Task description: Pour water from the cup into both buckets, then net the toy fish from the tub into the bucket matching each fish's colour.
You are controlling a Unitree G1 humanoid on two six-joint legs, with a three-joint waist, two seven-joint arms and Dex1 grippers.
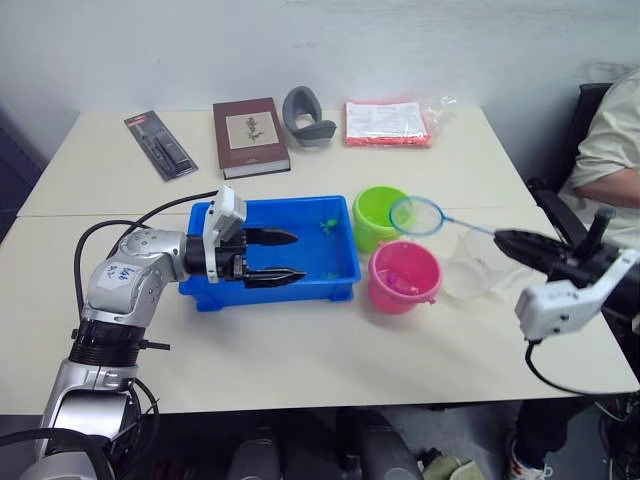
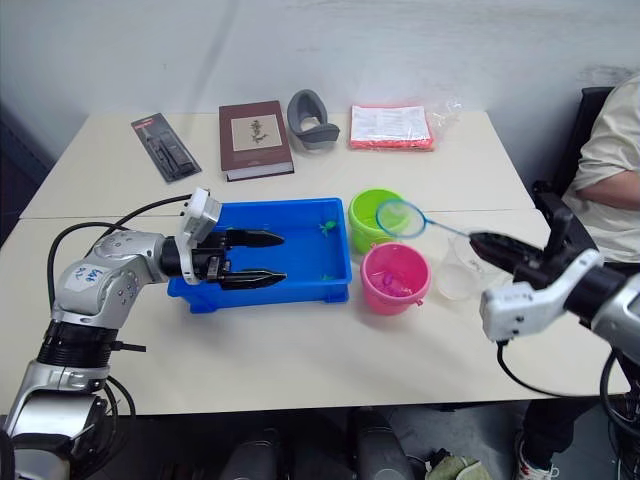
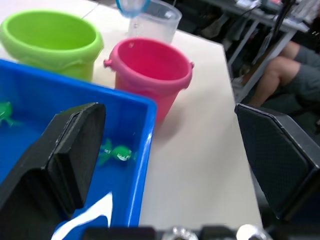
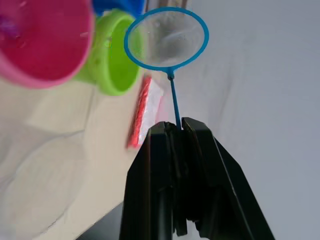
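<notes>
The blue tub [image 1: 300, 283] sits mid-table with two green toy fish [image 1: 327, 225] [image 3: 116, 152] in it. My left gripper [image 1: 297, 256] hovers open over the tub's front half, nothing between its fingers. Right of the tub stand the lime green bucket [image 1: 375, 222] and, nearer me, the pink bucket [image 1: 404, 277], which holds small pink pieces. The clear cup [image 1: 470, 272] stands upright right of the pink bucket. My right gripper [image 1: 503, 239] is shut on the net's thin handle above the cup. The net's blue hoop [image 1: 417, 215] hangs in the air over the green bucket's right rim.
Along the table's far edge lie a packaged tool [image 1: 160, 145], a brown book [image 1: 250, 136], a grey curved holder [image 1: 308, 117] and a pink-edged packet [image 1: 387, 123]. A person [image 1: 610, 150] sits at the right end of the table.
</notes>
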